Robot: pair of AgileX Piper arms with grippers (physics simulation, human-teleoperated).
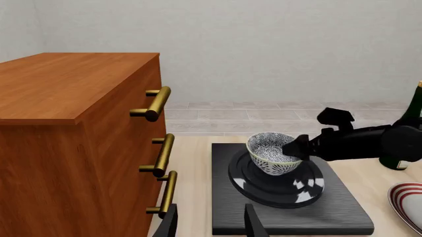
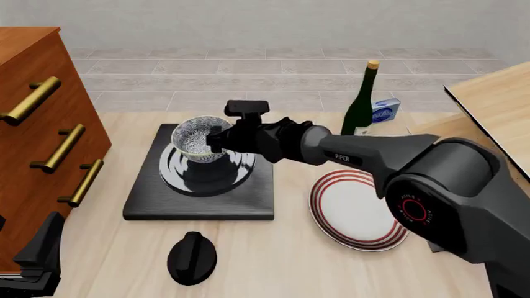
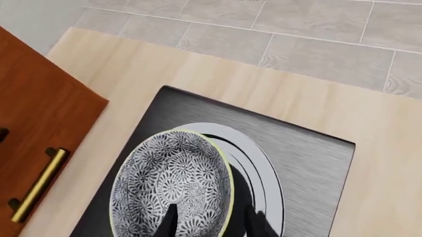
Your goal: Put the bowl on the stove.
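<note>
The speckled black-and-white bowl (image 2: 193, 138) is over the silver burner rings of the black stove (image 2: 148, 200), slightly tilted; I cannot tell whether its base touches. My right gripper (image 2: 213, 138) is open around the bowl's rim on its right side, one finger inside and one outside, as the right wrist view shows: bowl (image 3: 168, 182), gripper (image 3: 211, 224), stove (image 3: 310, 158). The left wrist view also shows the bowl (image 1: 269, 154), right gripper (image 1: 295, 148) and stove (image 1: 343, 210). My left gripper (image 1: 211, 226) is open and empty at the front left (image 2: 40, 247), short of the stove.
A wooden drawer cabinet (image 2: 33, 130) with brass handles stands left of the stove. A white plate with red rim stripes (image 2: 358, 210) lies right of it. A green bottle (image 2: 359, 102) and a small blue box (image 2: 384, 110) stand behind. A black knob (image 2: 192, 257) lies in front.
</note>
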